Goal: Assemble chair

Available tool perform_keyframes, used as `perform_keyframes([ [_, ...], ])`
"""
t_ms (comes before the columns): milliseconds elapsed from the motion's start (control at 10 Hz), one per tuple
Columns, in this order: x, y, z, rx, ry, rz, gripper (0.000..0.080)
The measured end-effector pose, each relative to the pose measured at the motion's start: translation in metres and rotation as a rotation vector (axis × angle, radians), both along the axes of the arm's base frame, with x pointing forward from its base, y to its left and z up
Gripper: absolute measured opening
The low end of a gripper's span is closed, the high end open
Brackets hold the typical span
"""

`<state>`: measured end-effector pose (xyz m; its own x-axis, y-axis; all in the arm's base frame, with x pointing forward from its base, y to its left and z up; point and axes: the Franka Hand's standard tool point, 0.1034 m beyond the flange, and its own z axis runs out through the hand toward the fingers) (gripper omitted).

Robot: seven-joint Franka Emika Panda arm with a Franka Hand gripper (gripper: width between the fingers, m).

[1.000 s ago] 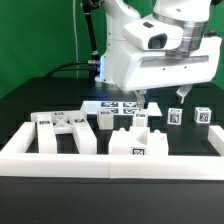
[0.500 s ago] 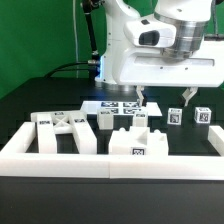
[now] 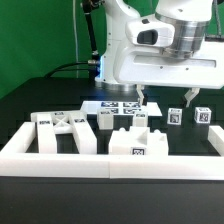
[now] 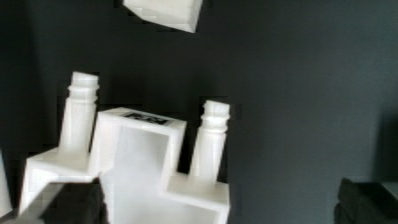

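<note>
I see the gripper (image 3: 141, 98) hanging low over the black table (image 3: 40, 95), close to the end of the marker board (image 3: 118, 104) on the exterior view's right. Its jaws stand spread wide with nothing between them. In the wrist view, the two dark shapes at the frame's edge are probably its fingers (image 4: 50, 198), well apart, though that view is too dim for me to be sure.

The chair is in loose white parts, all lying on the table inside the long white rail (image 3: 100, 162) that borders the workspace:
- A frame piece (image 3: 60, 130) lies flat toward the exterior view's left.
- A small block (image 3: 105, 120) sits just beside the frame piece.
- A stepped block (image 3: 138, 143) with a tag on its front stands near the middle, against the rail and in front of the gripper.
- Two short posts (image 3: 176, 116) (image 3: 203, 116), each tagged, stand apart on the exterior view's right.

The wrist camera looks down on a white part with a tagged centre block (image 4: 143, 150) between two pegs that lie flat. The corner of another white part (image 4: 164, 12) shows beyond it, not touching it. I cannot tell which part of the exterior view either one matches.
</note>
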<state>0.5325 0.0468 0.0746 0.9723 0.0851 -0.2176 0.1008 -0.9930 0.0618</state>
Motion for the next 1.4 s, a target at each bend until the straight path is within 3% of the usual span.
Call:
perform_keyframes([
  [400,0.000,0.000,0.000,0.000,0.000,0.000,0.0650],
  [700,0.028,0.013,-0.012,0.089,-0.140,0.041,0.0650],
  [900,0.052,0.012,-0.006,0.106,-0.183,0.135,0.0650],
  [1300,0.048,0.012,-0.010,0.106,-0.174,0.135,0.0650],
  [1400,0.048,0.003,-0.016,0.106,-0.165,0.115,0.0650],
])
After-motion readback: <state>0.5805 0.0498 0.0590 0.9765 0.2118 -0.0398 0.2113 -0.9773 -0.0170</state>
